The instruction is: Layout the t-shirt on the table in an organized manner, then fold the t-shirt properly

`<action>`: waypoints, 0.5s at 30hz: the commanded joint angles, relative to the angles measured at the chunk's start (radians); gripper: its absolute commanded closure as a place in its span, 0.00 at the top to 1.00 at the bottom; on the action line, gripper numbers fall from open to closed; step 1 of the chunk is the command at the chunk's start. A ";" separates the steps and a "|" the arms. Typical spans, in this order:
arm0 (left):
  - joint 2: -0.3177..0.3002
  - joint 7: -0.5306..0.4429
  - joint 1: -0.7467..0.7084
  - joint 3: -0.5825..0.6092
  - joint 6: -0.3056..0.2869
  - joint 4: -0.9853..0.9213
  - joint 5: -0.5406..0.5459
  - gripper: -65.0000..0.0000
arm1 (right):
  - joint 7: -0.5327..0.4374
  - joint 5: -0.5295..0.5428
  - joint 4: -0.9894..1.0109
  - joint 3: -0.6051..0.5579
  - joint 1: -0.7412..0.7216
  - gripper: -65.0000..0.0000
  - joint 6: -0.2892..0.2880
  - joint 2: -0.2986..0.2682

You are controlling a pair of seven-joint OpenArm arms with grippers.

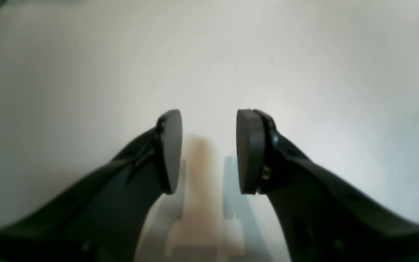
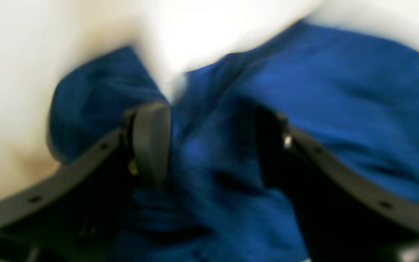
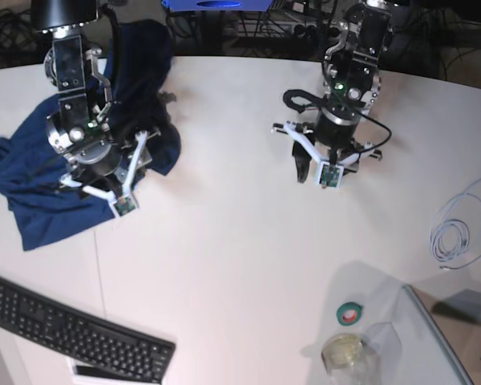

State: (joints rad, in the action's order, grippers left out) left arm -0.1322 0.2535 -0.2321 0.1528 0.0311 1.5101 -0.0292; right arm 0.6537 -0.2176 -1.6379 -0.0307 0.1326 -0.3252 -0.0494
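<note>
Still at the layout step imo, nothing's spread yet. Near edge first: keyboard and tape roll, both well clear. Mid table, the left gripper hangs over bare white w/ its jaws apart, holding nothing. Further back, the t-shirt sits bunched on the right arm's side; right gripper is spread right over the folds, fabric btwn the fingers but not pinched afaict. Next it needs to find a hem or shoulder and close on it.
</note>
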 commanded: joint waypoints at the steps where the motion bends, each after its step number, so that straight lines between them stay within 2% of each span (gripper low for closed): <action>1: 0.015 -0.024 0.027 0.028 -0.007 0.014 0.001 0.37 | -0.025 0.002 -0.088 0.021 -0.014 0.54 0.005 -0.005; 4: 0.036 -0.024 0.102 0.155 -0.007 -0.009 0.001 0.36 | 0.025 0.004 -0.233 0.128 0.006 0.54 0.005 0.004; 8: 0.084 -0.024 0.244 0.394 -0.012 -0.112 0.001 0.36 | 0.061 0.004 -0.272 0.268 -0.009 0.54 0.007 0.004; 10: 0.127 -0.024 0.313 0.488 -0.012 -0.199 0.002 0.37 | 0.061 0.004 -0.259 0.331 -0.014 0.54 0.007 0.006; 12: 0.200 -0.024 0.369 0.514 -0.012 -0.308 0.039 0.38 | 0.056 0.004 -0.233 0.381 -0.020 0.54 0.007 0.003; 14: 0.250 -0.024 0.412 0.514 -0.012 -0.395 0.124 0.45 | 0.054 0.004 -0.213 0.417 -0.020 0.54 0.007 -0.002; 15: 0.259 -0.024 0.438 0.523 -0.012 -0.428 0.186 0.54 | 0.053 0.004 -0.206 0.435 -0.020 0.54 0.007 -0.002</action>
State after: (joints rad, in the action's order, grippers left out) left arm 0.1169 0.2562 0.1848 0.6800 0.0147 1.0622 0.1761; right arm 0.7273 -0.2134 -1.8267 0.4019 0.1234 -0.3222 -0.0414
